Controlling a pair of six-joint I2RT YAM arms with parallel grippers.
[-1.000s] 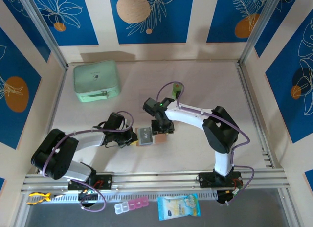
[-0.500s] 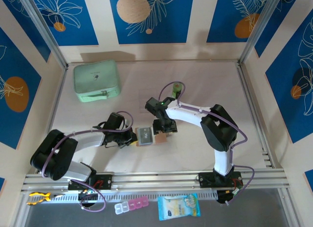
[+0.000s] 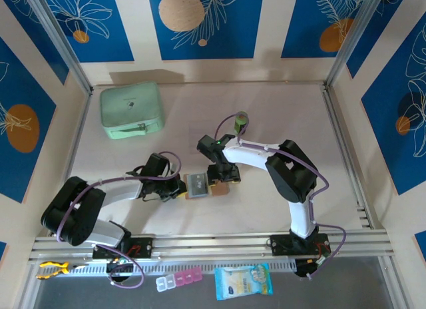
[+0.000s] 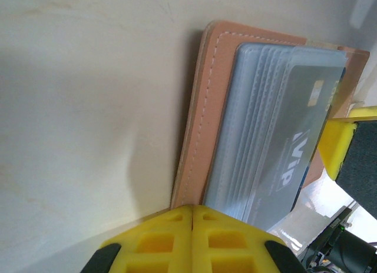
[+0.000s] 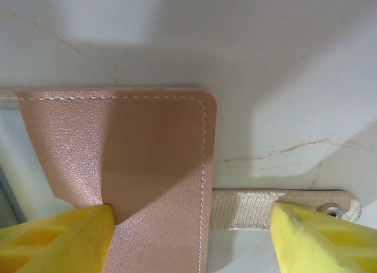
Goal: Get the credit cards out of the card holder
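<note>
Item: holder (image 3: 205, 185), tan leather with white stitching, lying open on the counter (image 3: 253, 209) near its middle, toward the near edge. Its snap tab (image 5: 283, 205) lies flat beside the flap.

Contents: stacked grey see-through pockets (image 4: 253, 120). I read one card (image 4: 294, 155) lettered "VIP" sleeved inside.

Left end effector (image 4: 193, 226): fingers pressed together with nothing between, at the holder's edge facing the counter's left side.

Right end effector (image 5: 188, 237): jaws wide, straddling flap and tab.

Mint case (image 3: 132, 109): closed, far-left corner.
</note>
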